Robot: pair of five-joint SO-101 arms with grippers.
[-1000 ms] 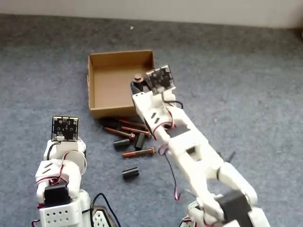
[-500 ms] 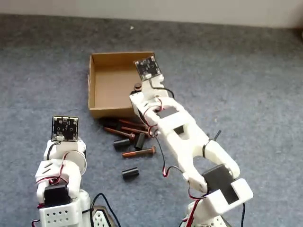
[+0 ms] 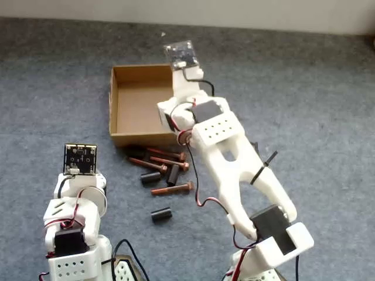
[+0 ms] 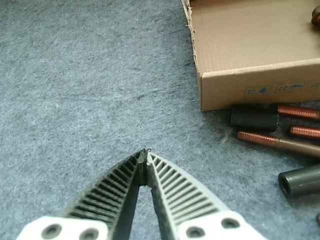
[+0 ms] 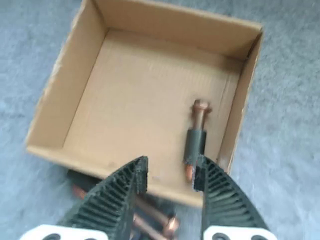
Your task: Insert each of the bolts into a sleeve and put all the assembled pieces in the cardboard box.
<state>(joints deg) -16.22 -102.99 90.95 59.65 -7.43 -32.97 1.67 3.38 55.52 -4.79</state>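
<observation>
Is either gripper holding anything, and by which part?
Nothing is held. The right gripper hangs open over the brown cardboard box, where a copper bolt in a black sleeve lies; the left gripper is shut, empty.

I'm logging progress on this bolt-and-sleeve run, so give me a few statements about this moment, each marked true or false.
1. The cardboard box holds one assembled piece. True.
2. The jaws of the left gripper are open. False: they are shut, over bare carpet.
3. The jaws of the right gripper are open above the box. True.
4. Nothing is left outside the box. False: loose bolts and sleeves lie on the carpet beside it.
</observation>
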